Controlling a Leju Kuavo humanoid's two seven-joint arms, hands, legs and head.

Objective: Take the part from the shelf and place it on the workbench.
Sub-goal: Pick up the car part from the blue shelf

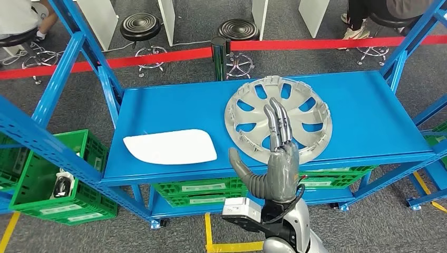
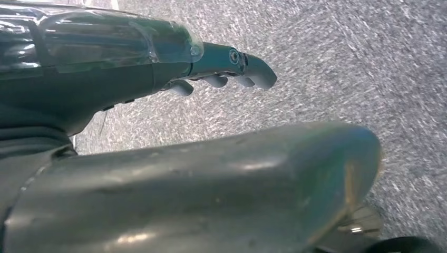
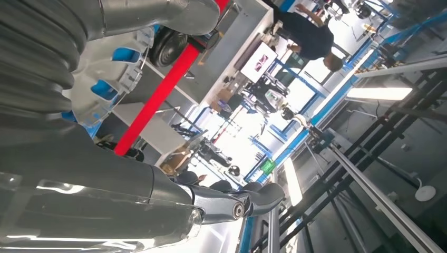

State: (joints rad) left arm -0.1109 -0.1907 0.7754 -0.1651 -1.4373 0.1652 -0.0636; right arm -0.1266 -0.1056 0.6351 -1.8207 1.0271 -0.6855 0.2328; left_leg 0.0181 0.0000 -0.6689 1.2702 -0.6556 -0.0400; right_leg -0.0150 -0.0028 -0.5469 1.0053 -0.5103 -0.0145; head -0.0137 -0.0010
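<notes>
I am raising my right hand (image 1: 279,163), fingers (image 1: 277,124) straight and pressed together, empty, before the wheel cover (image 1: 278,117) lying flat near the shelf's (image 1: 363,100) front edge, ready for reaching.

The head view looked forward and steeply down from high on the robot onto the blue shelf (image 1: 174,105), with the grey floor and a red barrier tape (image 1: 158,57) across the upper part of the frame. The right hand (image 1: 279,158) rose from the lower middle of that frame. The right wrist view sat close behind that same hand (image 3: 105,174), turned on its side, facing past it into the hall; it shared the silver wheel cover (image 3: 113,74) and red tape with the head view. The left wrist view, close behind the left hand (image 2: 221,66), faced the grey floor (image 2: 342,63).
</notes>
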